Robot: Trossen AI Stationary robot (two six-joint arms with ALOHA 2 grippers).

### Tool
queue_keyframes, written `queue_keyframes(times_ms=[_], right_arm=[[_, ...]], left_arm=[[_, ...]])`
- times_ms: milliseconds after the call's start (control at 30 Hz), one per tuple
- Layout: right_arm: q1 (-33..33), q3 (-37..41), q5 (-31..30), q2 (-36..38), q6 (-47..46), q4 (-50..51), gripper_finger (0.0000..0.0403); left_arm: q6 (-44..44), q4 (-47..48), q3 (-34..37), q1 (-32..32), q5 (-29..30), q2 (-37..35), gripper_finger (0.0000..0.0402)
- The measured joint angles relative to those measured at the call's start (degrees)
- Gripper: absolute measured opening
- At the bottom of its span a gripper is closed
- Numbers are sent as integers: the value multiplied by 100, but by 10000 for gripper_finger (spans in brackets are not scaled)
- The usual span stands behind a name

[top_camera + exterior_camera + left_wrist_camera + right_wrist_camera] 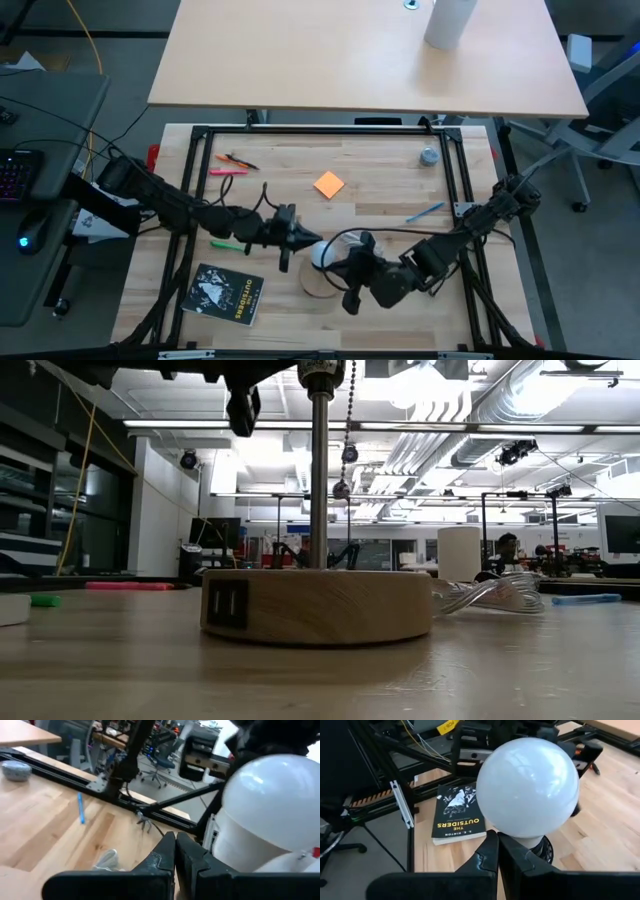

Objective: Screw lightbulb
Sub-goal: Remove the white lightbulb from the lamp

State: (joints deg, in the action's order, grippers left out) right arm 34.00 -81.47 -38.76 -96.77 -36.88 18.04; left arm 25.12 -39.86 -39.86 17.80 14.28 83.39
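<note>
Although its threaded base is mostly hidden, the lightbulb (527,787) appears to sit upright in the black socket (543,851) of the round wooden lamp base (318,605), near the front middle of the desk (380,205). Seen from above, the bulb (322,252) lies between the two end effectors. The left end effector (303,240) is just beside it, fingers closed together and holding nothing. The right end effector (352,262) is close on the other side, its fingers likewise pinched shut and empty, pointing at the bulb's neck. A metal post with a pull chain (346,430) rises from the wooden base, and a paperback book (227,293) lies on the desk near the left arm. Whether the bulb is fully threaded cannot be confirmed here. Risks: closed fingers pushed against the globe could tilt it and cross-thread it, or slide the unrestrained wooden base; a grip on the smooth glass may slip when turned; either arm may foul the chain.
</note>
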Motion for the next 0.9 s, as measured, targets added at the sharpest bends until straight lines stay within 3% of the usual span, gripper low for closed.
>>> queue_keyframes(times_ms=[733, 900], right_arm=[[-65, -4, -127, 85, 66, 1247, 0], [-65, -7, -278, 216, -341, 1846, 0]], left_arm=[[779, -147, 7, 940, -349, 108, 0], [775, -109, 9, 1125, -183, 108, 0]])
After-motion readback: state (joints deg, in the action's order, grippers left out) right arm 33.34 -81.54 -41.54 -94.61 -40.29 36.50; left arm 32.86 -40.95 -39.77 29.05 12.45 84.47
